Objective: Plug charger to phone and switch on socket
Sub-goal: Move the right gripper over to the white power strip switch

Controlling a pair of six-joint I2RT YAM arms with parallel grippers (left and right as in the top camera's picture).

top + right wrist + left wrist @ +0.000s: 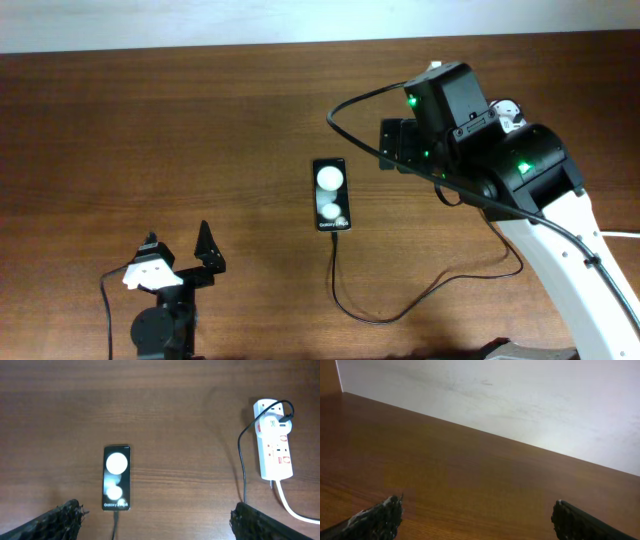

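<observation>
While both of my grippers hang empty over the table (150, 120), the phone (332, 195) lies flat near its middle, face up, long side running near to far, with two round white spots on the glass. My right gripper (156, 509) is spread wide and holds nothing. Its fingers show only in the lower corners of the wrist view, with the phone's near end and its cable between them. It hovers to the right of the phone and a little farther back, touching neither phone nor cable. The charger (272, 423) has its white adapter seated in the far end of the socket (274, 457), which lies well to the right of the phone with red marks along its face. From there the thin black cable loops, runs toward the near edge, curves left and meets the phone's near end. I cannot tell whether the tip is fully seated. A thick white cord (292, 507) leaves the socket's near end. My left gripper (476, 510) is at the near left, well apart from the phone, with its fingers wide apart and empty.
</observation>
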